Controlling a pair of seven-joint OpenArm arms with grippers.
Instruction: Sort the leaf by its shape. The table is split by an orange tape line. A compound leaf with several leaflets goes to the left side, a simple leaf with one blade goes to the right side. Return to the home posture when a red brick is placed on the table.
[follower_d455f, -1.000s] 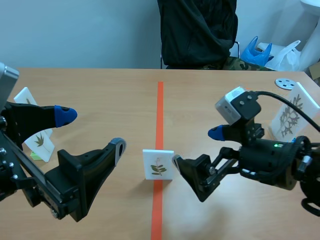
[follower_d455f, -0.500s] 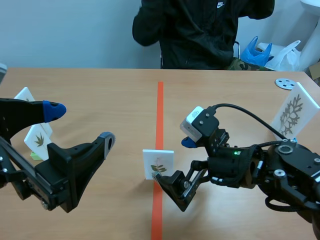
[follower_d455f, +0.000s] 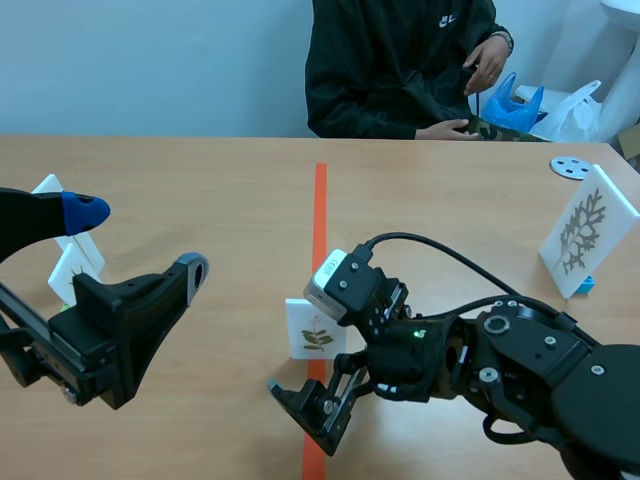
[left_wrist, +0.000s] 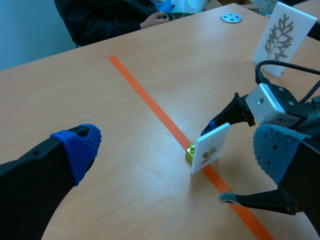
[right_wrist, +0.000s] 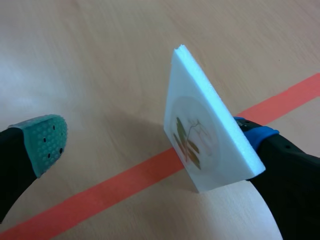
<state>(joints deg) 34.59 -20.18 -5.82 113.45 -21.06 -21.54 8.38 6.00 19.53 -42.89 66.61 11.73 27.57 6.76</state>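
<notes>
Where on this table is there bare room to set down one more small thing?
Bare wood lies on the far side, between the orange tape line and the large leaf card, and between the line and the left cards. Crowded near the middle: the right end effector straddles the centre card.

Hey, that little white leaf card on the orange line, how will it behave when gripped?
The card looks like thick foam board, so probably stiff and light, though its edge might dent. It stands upright on a small green block, so a one-sided nudge would likely tip it.
</notes>
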